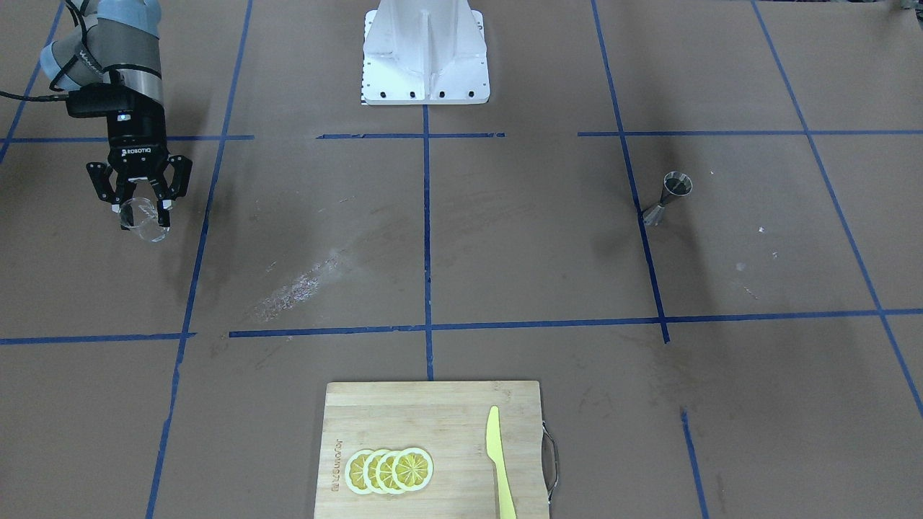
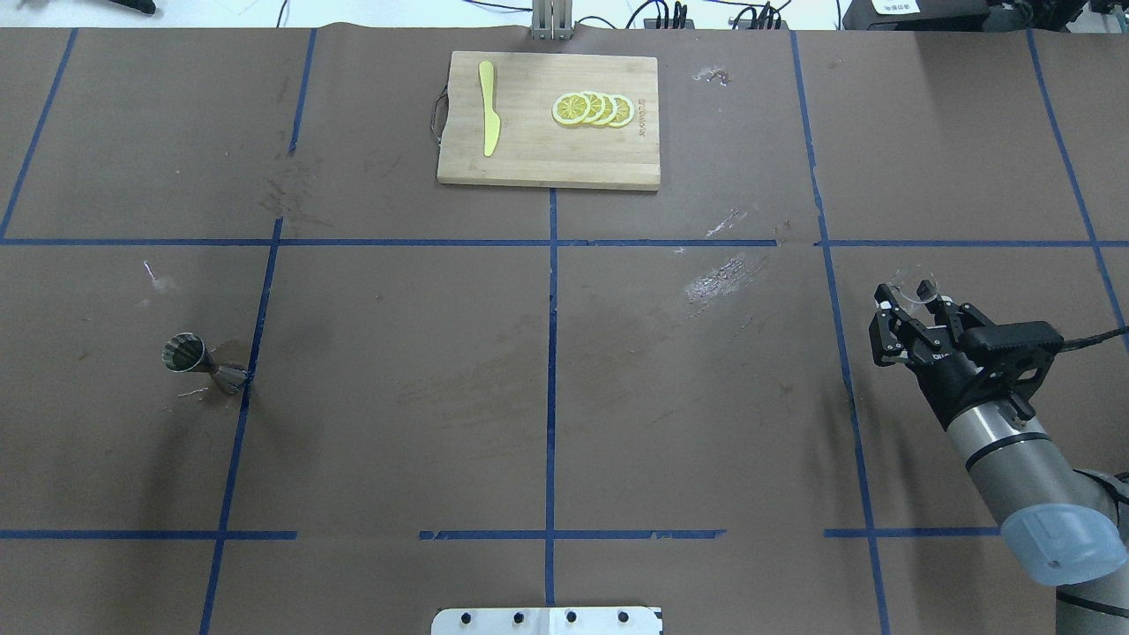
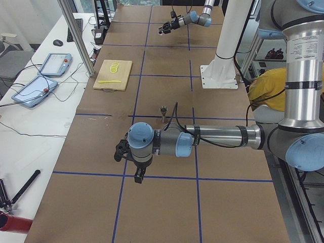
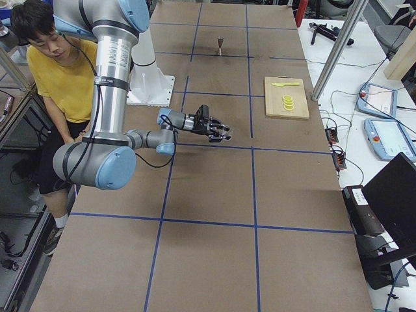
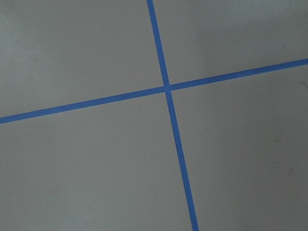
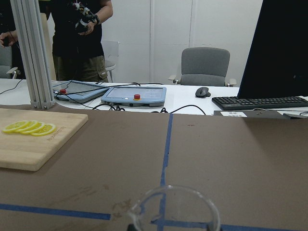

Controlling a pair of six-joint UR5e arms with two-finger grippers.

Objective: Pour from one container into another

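Front-facing view: my right pincer (image 1: 142,209) is gripping the glass cup (image 1: 146,222), fingers drawn in narrow on its sides, far up and left of the cutting board (image 1: 433,425). White "ROBOTIQ" lettering is showing on the pincer's body. The jigger (image 1: 667,198) is standing upright, up and right of the board, its foot just beside a blue tape line (image 1: 634,184). Bare brown surface (image 1: 505,252) is stretching wide between cup and jigger. Lemon slices (image 1: 389,470) and a yellow knife (image 1: 497,461) are lying on the board; its stamped mark is too small to read.

Overhead view: the cup is held up in my right pincer, down and right of the board, the jigger down and left of it, well apart.

Exterior left view: my left pincer (image 3: 121,150) is hanging over the surface nearer the camera than the board; I cannot tell how wide it is.

Right wrist view: the cup's rim is showing at the bottom, with the board ahead on the left. Beyond the surface's far edge, a keyboard (image 6: 260,101) and a chair (image 6: 204,66) are standing.
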